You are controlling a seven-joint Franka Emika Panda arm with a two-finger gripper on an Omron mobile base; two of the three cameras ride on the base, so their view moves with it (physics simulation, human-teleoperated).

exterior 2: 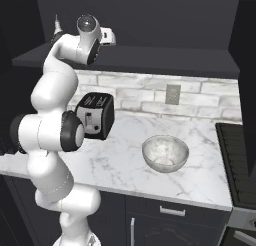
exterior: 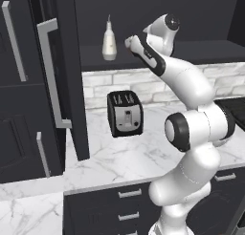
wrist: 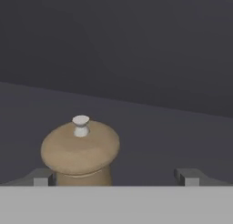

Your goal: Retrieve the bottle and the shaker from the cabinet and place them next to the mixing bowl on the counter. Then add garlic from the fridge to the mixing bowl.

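Currently reaching into the cabinet [exterior: 57, 81] for the shaker [wrist: 81, 152], which stands on the shelf between the spread, empty jaws, nearer the left finger. Bottle [exterior: 109, 40] waits further along the shelf; mixing bowl [exterior 2: 165, 153] sits on the tabletop [exterior 2: 125, 160]. Next, likely: centre, advance, then clench.

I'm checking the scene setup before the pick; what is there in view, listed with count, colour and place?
bottle: one, creamy white, upright on the cabinet shelf
shaker: one, brown wood with a pale knob, on the shelf between the fingers
cabinet: one, dark charcoal, door open, grey bar handle
toaster: one, black, on the counter by the wall
mixing bowl: one, whitish, speckled inside, on the counter
counter: one, white marble
gripper: one, fingers open, beside the shaker
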